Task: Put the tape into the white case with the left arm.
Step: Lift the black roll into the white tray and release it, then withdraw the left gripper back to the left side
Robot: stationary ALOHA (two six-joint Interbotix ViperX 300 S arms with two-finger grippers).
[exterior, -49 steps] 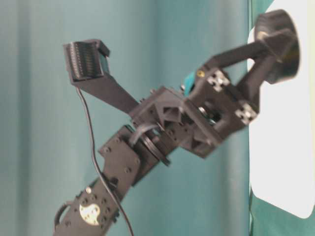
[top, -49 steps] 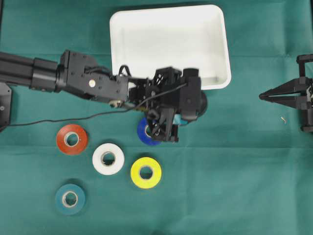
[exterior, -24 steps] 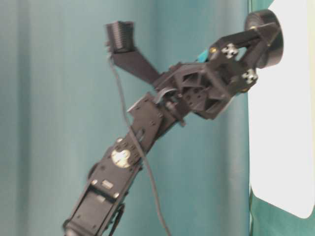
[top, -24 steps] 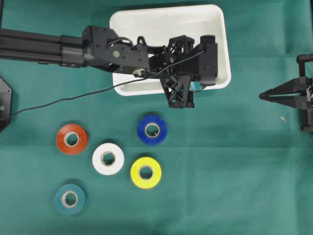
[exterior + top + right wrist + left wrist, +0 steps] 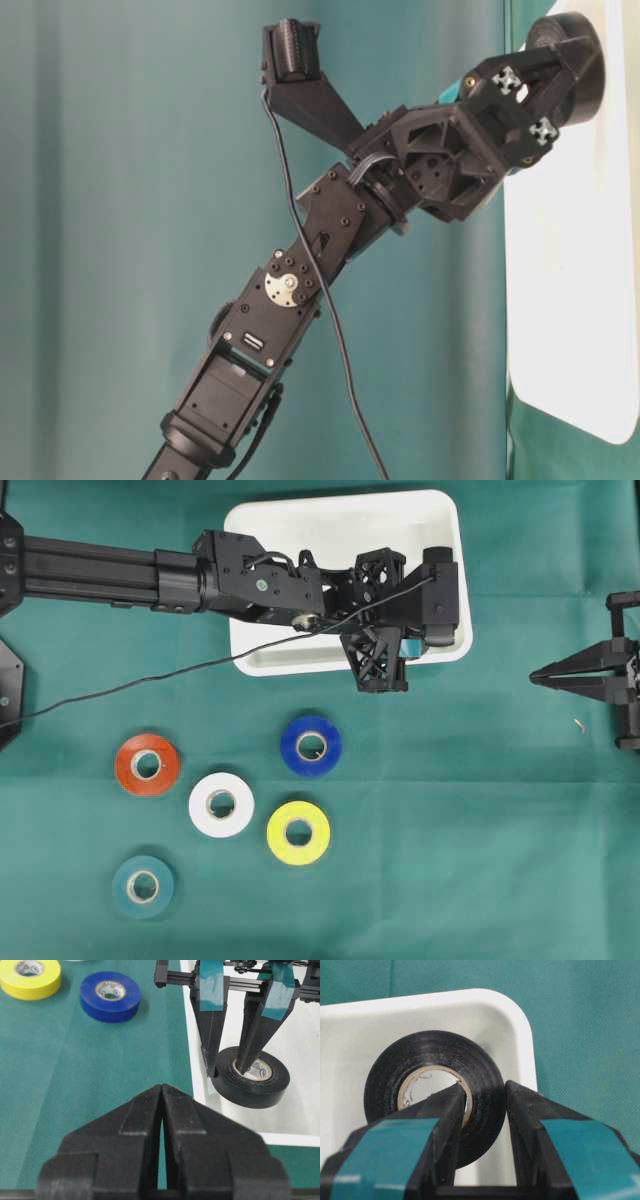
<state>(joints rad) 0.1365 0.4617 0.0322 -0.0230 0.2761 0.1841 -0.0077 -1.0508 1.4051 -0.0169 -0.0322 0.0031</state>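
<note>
Left end effector has the black tape roll pinched through its wall, one teal-banded finger down the cardboard core and the other on the outside, and it's hanging just inside the white case at the corner nearest the right arm. From the right wrist view the roll looks level and very low over the case floor, but I can't tell if it's actually touching down yet.

Handling-wise, my guess is it's light and pretty stiff, with a slightly grippy vinyl skin, so it shouldn't slip. Wall pinch like this seems the sane place to grab it, since the roll is too wide to span.

Right end effector is parked closed by the right edge of the surface, holding nothing.

There's some printed writing inside the core.

Blue roll and the other spare rolls sit out on the green.
</note>
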